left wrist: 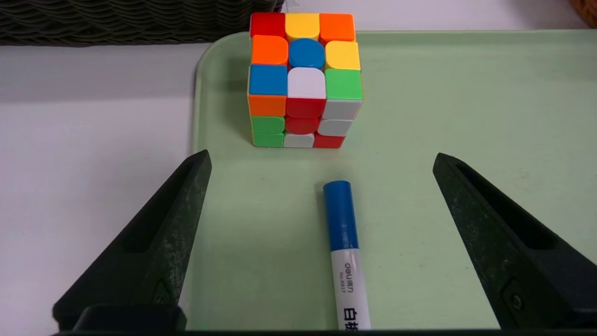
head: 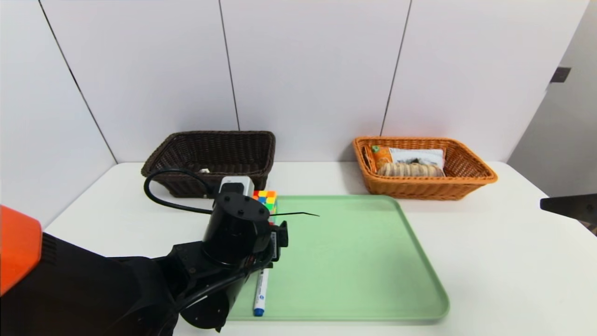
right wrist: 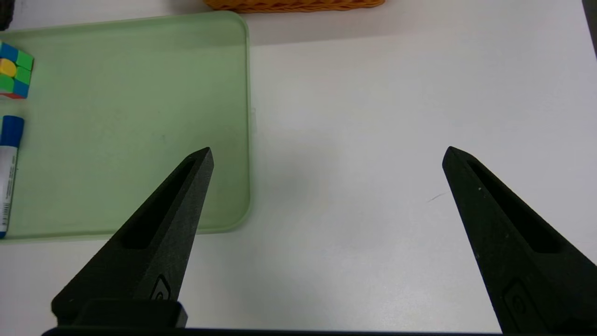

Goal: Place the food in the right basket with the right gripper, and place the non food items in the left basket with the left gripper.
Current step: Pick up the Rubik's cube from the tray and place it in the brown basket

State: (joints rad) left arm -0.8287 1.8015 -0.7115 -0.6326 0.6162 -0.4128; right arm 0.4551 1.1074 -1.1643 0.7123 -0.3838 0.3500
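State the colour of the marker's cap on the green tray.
Blue; the marker cap shows best in the left wrist view.

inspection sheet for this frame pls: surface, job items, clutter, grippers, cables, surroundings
Surface: white table with a green tray on it.
Job's things: puzzle cube and marker on the tray's left side; snack bag and bread roll in the orange basket; dark basket holds a small white item, unidentifiable.
Clutter: nothing seen.
Grippers: left gripper open over the marker, cube just ahead; right gripper open above bare table right of the tray.
Cables: black cable looping off the left wrist.
Surroundings: white panelled wall behind.
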